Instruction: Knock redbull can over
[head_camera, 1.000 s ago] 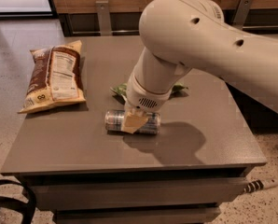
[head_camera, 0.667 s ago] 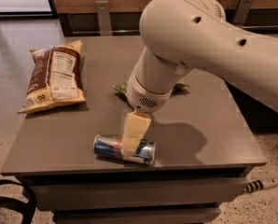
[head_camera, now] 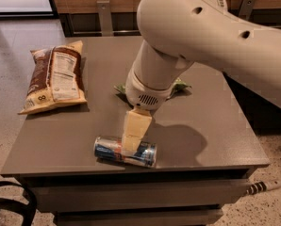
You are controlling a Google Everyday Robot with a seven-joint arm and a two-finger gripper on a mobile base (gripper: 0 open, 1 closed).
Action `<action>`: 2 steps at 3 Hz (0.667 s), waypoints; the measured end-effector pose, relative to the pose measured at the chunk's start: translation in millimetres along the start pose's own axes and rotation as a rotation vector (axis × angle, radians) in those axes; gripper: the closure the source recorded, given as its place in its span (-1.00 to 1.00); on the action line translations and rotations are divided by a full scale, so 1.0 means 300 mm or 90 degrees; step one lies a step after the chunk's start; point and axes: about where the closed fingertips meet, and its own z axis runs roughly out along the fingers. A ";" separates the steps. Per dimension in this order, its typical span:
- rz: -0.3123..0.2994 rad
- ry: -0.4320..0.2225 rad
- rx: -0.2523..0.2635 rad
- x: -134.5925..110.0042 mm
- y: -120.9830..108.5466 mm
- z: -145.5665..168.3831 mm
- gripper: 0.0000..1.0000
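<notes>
The redbull can [head_camera: 113, 149] is a slim silver-and-blue can. It lies on its side near the front edge of the grey table [head_camera: 211, 145]. My gripper [head_camera: 131, 142] hangs from the big white arm [head_camera: 197, 41] and reaches down right over the middle of the can. Its cream-coloured fingers [head_camera: 133, 128] cover part of the can. The wrist hides most of a green chip bag [head_camera: 180, 85] behind it.
A brown and tan snack bag [head_camera: 55, 76] lies flat at the table's left side. The can is close to the table's front edge. A black object [head_camera: 8, 206] shows at the lower left on the floor. Drawers sit below the tabletop.
The can has moved toward the table's front edge, lying on its side. My gripper has risen slightly and stays over it.
</notes>
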 end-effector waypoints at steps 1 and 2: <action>-0.014 0.001 0.017 -0.051 -0.010 -0.214 -1.00; -0.014 0.001 0.017 -0.051 -0.010 -0.214 -1.00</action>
